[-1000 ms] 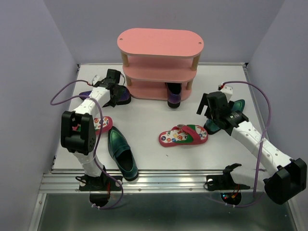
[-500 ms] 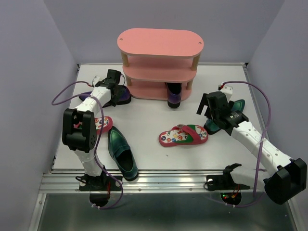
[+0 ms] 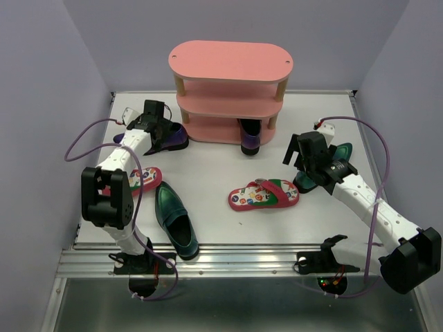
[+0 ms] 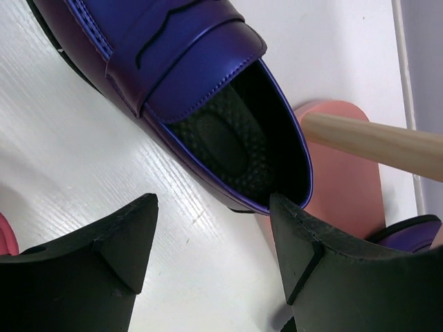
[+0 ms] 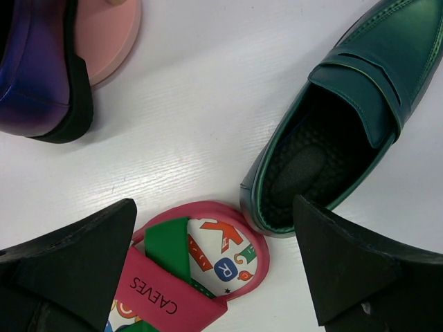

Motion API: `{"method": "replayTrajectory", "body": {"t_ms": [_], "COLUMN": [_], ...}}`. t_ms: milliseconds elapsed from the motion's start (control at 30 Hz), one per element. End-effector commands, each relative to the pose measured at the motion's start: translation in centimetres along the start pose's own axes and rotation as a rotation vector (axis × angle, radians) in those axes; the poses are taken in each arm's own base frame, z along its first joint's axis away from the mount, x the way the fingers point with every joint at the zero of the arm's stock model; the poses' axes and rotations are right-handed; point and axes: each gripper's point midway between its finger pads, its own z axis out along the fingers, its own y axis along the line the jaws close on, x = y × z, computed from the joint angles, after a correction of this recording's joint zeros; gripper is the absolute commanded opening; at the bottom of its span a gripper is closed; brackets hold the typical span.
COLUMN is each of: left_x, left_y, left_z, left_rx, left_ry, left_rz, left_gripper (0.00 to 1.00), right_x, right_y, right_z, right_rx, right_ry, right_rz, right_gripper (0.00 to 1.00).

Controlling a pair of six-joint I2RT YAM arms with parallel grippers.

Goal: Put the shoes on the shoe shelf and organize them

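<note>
The pink three-tier shoe shelf [image 3: 230, 62] stands at the back. One purple loafer [image 3: 174, 138] lies on the table left of it, and also shows in the left wrist view [image 4: 187, 69]. My left gripper [image 3: 154, 126] is open and empty just behind its heel [image 4: 214, 238]. The other purple loafer [image 3: 250, 135] sits on the bottom tier. My right gripper [image 3: 306, 153] is open and empty above the toe end of a red flip-flop [image 3: 264, 194], next to a green loafer [image 3: 338, 158]. Another green loafer [image 3: 176, 220] lies front left. A second flip-flop [image 3: 145, 178] is partly hidden by my left arm.
The left wrist view shows the shelf's bottom board [image 4: 339, 187] and a wooden post [image 4: 377, 142] right of the loafer's heel. The right wrist view shows the green loafer [image 5: 346, 111], flip-flop [image 5: 201, 270] and shelved purple loafer [image 5: 34, 69]. Walls enclose the table.
My left arm has swung left and its gripper has shifted a little left and back beside the purple loafer. The right arm and the shoes have not moved.
</note>
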Motion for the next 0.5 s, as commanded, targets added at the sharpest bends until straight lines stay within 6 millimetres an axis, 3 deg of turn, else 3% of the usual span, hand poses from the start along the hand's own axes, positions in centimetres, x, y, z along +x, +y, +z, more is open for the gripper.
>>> {"method": "replayTrajectory", "body": {"t_ms": [0,233,367,467], "left_x": [-0.2,1.9,2.9,3.6], "left_y": [-0.5,-0.4,0.8,1.8], "left_z": [0.7,2.9,3.8,4.3], "left_rx": [0.012,-0.012,-0.046,-0.073], "left_ry": [-0.004,0.06,0.082,0.1], "left_rz": [-0.038,-0.048,-0.054,-0.053], "left_gripper": [0.76,0.76,0.75,0.67], "right_x": [-0.9,-0.7,-0.5,-0.3], "right_y": [0.7,0.7,0.6,0.6], "right_z": [-0.1,0.0,0.1,0.2], "right_rx": [-0.027,-0.023,-0.018,-0.017], "right_ry": [-0.033,-0.026,-0.023,-0.019], "right_rz": [0.022,0.019,0.023,0.024], "right_gripper": [1.0,1.0,1.0,1.0]}}
